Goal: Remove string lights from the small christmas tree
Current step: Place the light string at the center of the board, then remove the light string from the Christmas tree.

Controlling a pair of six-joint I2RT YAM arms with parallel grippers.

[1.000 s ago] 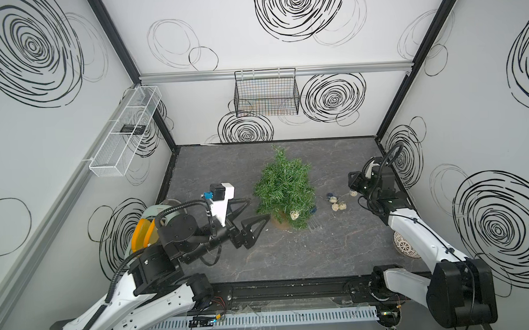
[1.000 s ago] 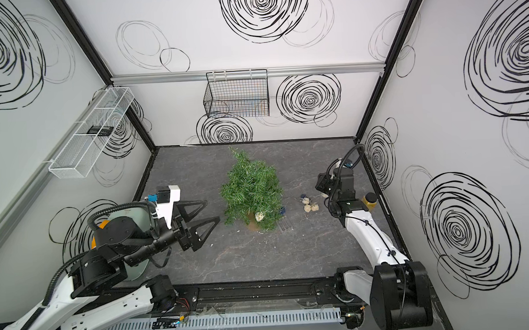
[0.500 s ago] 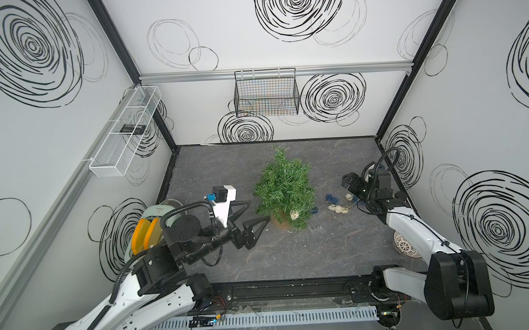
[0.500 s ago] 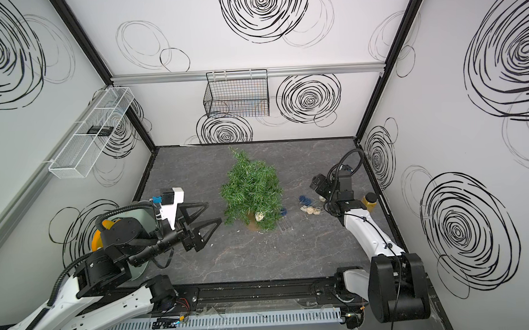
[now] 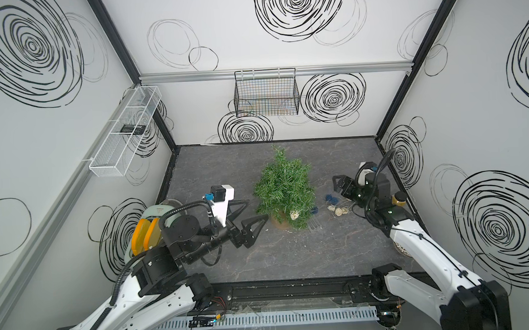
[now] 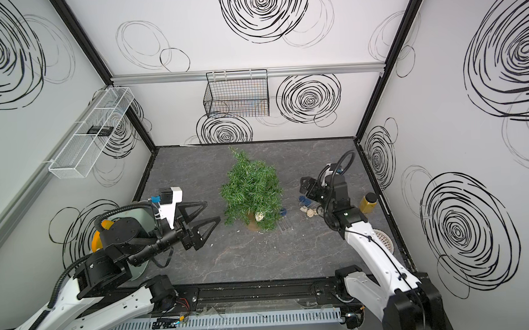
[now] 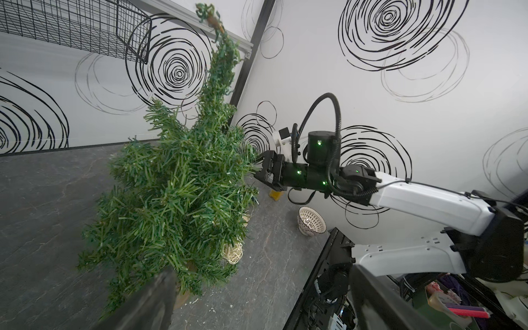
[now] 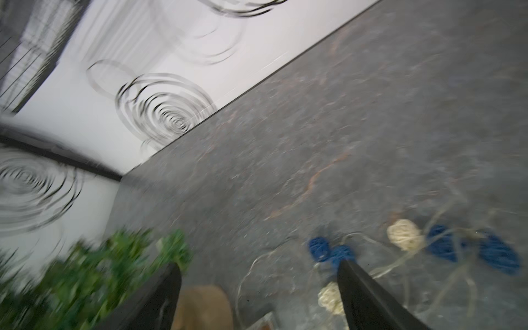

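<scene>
On the left side of the grey table (image 5: 291,256), the left gripper (image 5: 257,209) is hovering with its jaws spread wide and nothing between them. Its fingertips are pointing at the small christmas tree (image 5: 284,192) and stopping just short of the lowest branches. Mid-table, the tree is standing upright in its tan pot (image 5: 278,225). Both top views are showing one cream ball (image 6: 260,215) of the string lights sitting at the foot of the foliage, right beside the pot; whether it is touching the table I cannot tell. Further right, most of the string lights (image 5: 335,210) are lying in a loose tangle on the table between the tree and the right gripper (image 5: 337,185), with blue balls (image 8: 331,253) and cream balls (image 8: 404,234) strung on pale wire. The right gripper is hanging above the table beside that tangle. Its jaws are standing apart and gripping nothing in the right wrist view, though that picture is blurring. Beyond it, by the right wall, a yellow jar (image 5: 399,198) is standing.
</scene>
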